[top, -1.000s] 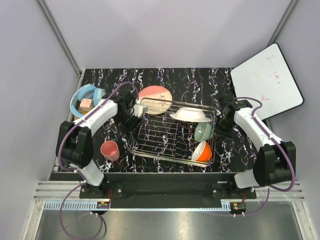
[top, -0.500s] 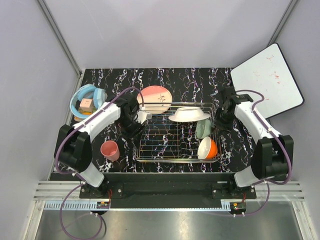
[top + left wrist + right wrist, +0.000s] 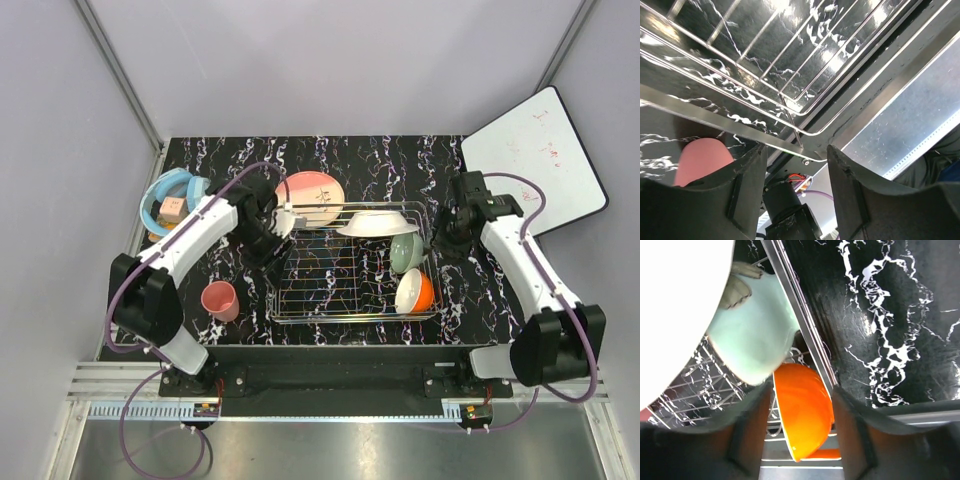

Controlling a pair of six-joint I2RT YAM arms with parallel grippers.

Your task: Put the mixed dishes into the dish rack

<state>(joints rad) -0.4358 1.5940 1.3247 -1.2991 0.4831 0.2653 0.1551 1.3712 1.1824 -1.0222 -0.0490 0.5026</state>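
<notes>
Now left gripper (image 3: 795, 150), right gripper (image 3: 801, 392) straddle dish rack (image 3: 350, 319)

1. The left gripper (image 3: 794, 165) is holding its two dark fingers (image 3: 705, 200) apart at the bottom of the view
2. The dish rack (image 3: 715, 119) is running its chrome rim in from the left, its corner sitting in the gap between them; contact is unclear
3. Its grid wires are crossing over the black marbled bench (image 3: 670, 141)
4. The pink cup (image 3: 700, 160) is peeking out behind the finger on the view's left, outside the rack
5. A silver metal sheet (image 3: 910, 130) is lying beyond the bench edge
</notes>
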